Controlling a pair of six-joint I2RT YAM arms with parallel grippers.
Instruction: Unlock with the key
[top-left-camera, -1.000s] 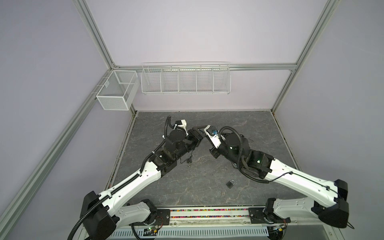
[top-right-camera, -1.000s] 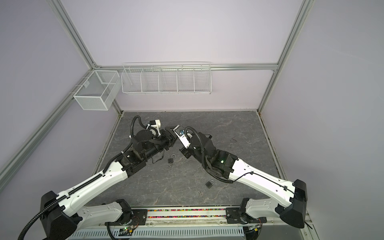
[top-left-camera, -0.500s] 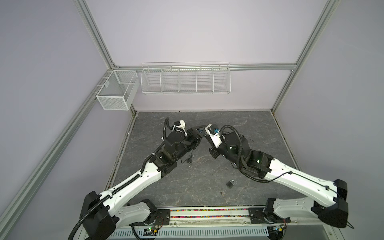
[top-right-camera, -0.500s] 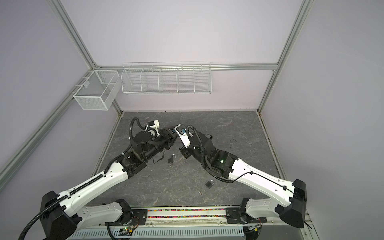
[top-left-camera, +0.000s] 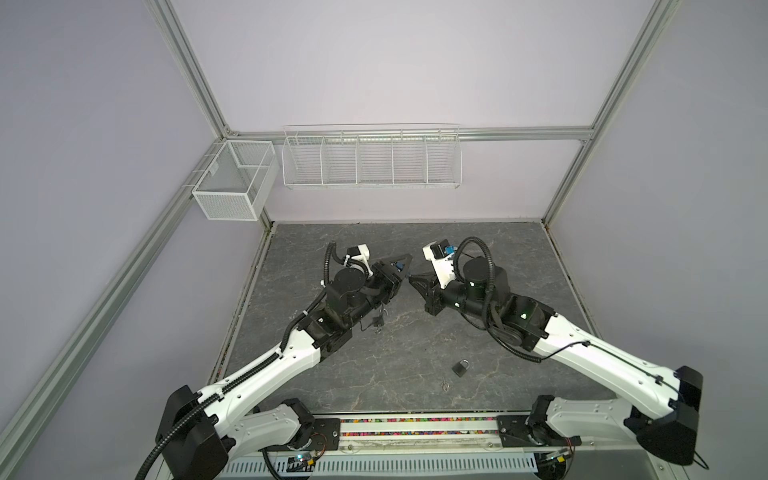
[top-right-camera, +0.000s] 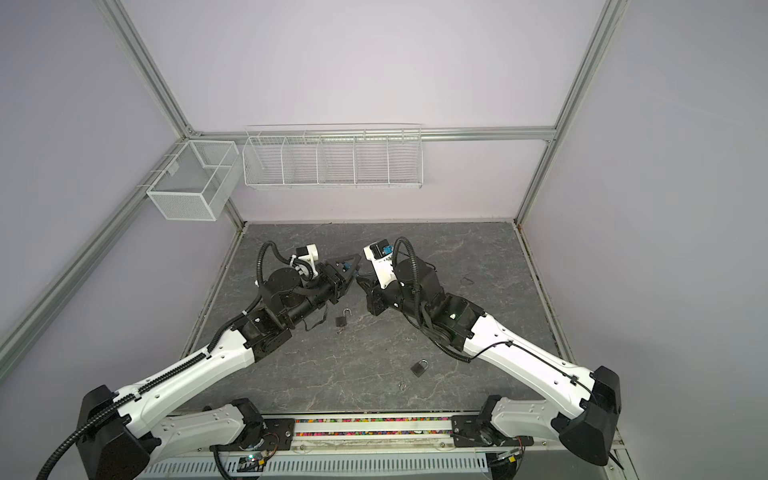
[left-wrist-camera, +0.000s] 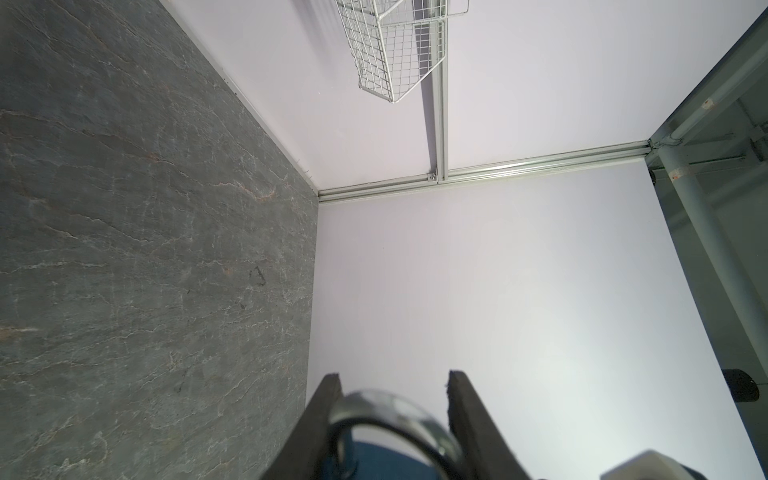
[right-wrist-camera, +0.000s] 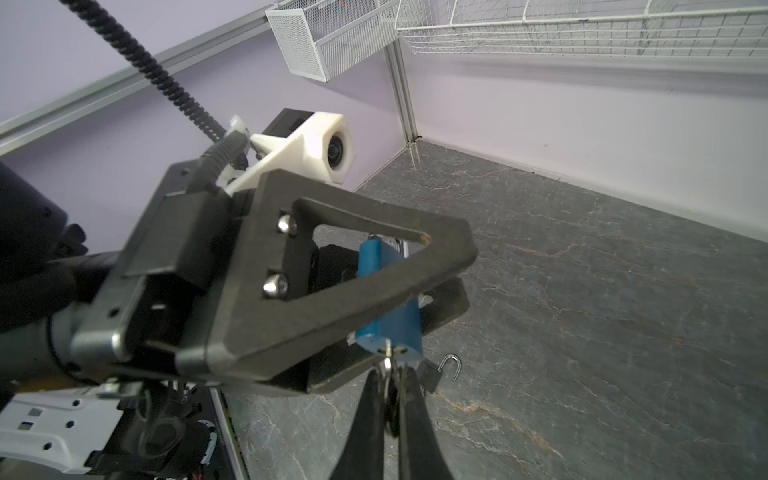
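Above the middle of the table, my left gripper (top-left-camera: 405, 266) is shut on a blue padlock (right-wrist-camera: 388, 316), its body clamped between the two black fingers (left-wrist-camera: 324, 407). The padlock's steel shackle (left-wrist-camera: 386, 405) shows between them in the left wrist view. My right gripper (right-wrist-camera: 390, 374) is shut on a small metal key (right-wrist-camera: 387, 365). The key's tip sits at the keyhole in the padlock's lower end. In both top views the two grippers meet tip to tip, with my right gripper (top-right-camera: 360, 282) just beside the left gripper (top-right-camera: 353, 266).
A black padlock (top-right-camera: 341, 321) with its shackle open lies on the grey table under the left wrist. A second black padlock (top-left-camera: 461, 367), shackle closed, lies nearer the front with a small key ring (top-left-camera: 445, 384) beside it. White wire baskets (top-left-camera: 370, 158) hang on the back wall.
My left gripper's jaws have narrowed onto the blue padlock. Both wrists have shifted slightly while staying tip to tip. The right gripper has stayed shut.
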